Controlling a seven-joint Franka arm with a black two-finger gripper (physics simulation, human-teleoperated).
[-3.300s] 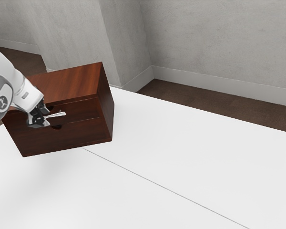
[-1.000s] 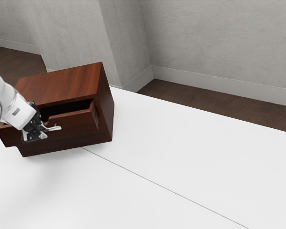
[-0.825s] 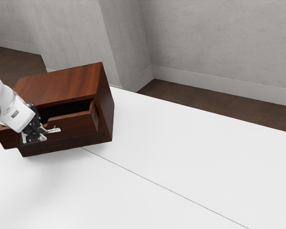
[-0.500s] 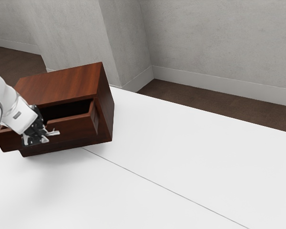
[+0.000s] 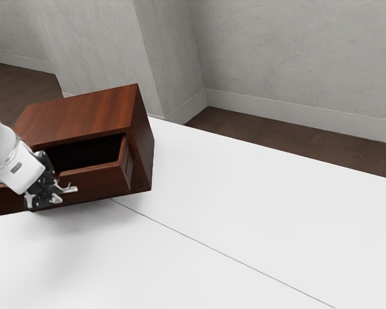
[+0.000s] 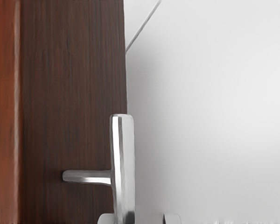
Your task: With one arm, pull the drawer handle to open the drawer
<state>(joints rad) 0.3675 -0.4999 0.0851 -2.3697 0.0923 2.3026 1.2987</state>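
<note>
A dark reddish wooden cabinet [image 5: 83, 119] stands on the white table [image 5: 244, 212] at the exterior view's left. Its drawer [image 5: 90, 183] is pulled well out toward the exterior view's left, leaving a dark opening above the drawer front. My black gripper [image 5: 44, 192] is open around the silver drawer handle [image 5: 65, 189] at the drawer front. In the wrist view the metal handle [image 6: 122, 168] with its short post stands out from the wood-grain drawer front [image 6: 70, 93], just past my hand.
The table's white top stretches toward the exterior view's right, crossed by a thin seam [image 5: 219, 254]. Grey walls with white baseboard [image 5: 296, 112] and a dark floor lie behind.
My gripper has moved toward the exterior view's lower left with the handle, and the drawer has slid further out of the cabinet, widening the dark opening.
</note>
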